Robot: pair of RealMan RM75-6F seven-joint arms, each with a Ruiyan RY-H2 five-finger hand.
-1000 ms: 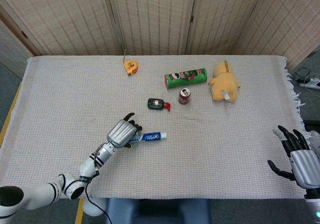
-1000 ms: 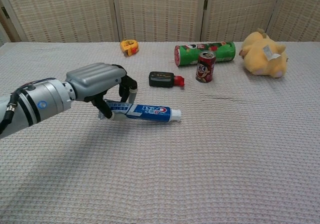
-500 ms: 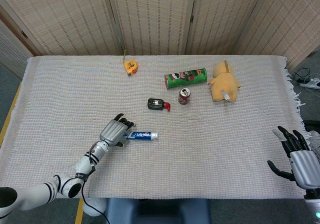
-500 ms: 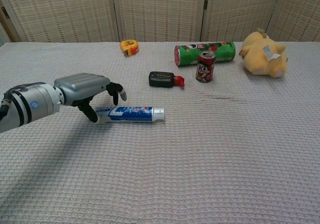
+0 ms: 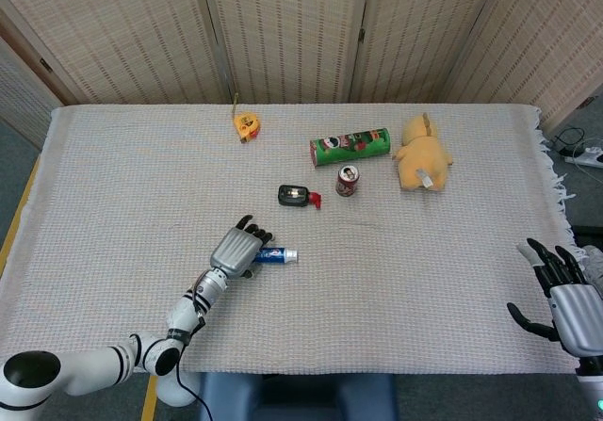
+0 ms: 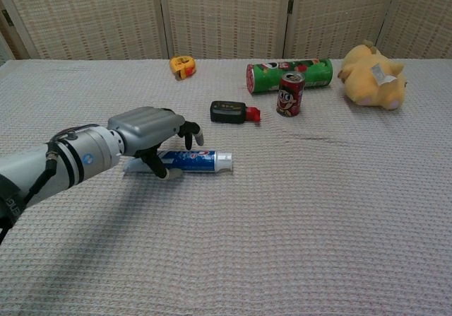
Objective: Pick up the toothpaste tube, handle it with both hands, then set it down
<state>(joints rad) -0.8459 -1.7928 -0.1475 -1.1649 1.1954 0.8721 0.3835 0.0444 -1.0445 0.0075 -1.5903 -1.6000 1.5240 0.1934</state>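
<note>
The blue and white toothpaste tube (image 5: 280, 255) (image 6: 201, 160) lies flat on the woven cloth, its white cap pointing right. My left hand (image 5: 237, 248) (image 6: 148, 129) arches over the tube's tail end, fingers spread above it and the thumb down on the cloth in front. The tail shows beneath the hand, and the fingers do not plainly clasp the tube. My right hand (image 5: 565, 294) hangs with fingers spread and empty beyond the table's right front corner, seen only in the head view.
Further back lie a black device with a red tip (image 5: 296, 195) (image 6: 228, 111), a small red can (image 5: 347, 181) (image 6: 289, 95), a green chips canister on its side (image 5: 350, 146) (image 6: 289, 74), a yellow plush toy (image 5: 422, 153) (image 6: 371, 75) and a yellow tape measure (image 5: 247, 125) (image 6: 181, 66).
A second ago my left hand held the tube; it set it on the cloth and drew left. Now the hand has moved right, back over the tail. The tube has stayed put since.
</note>
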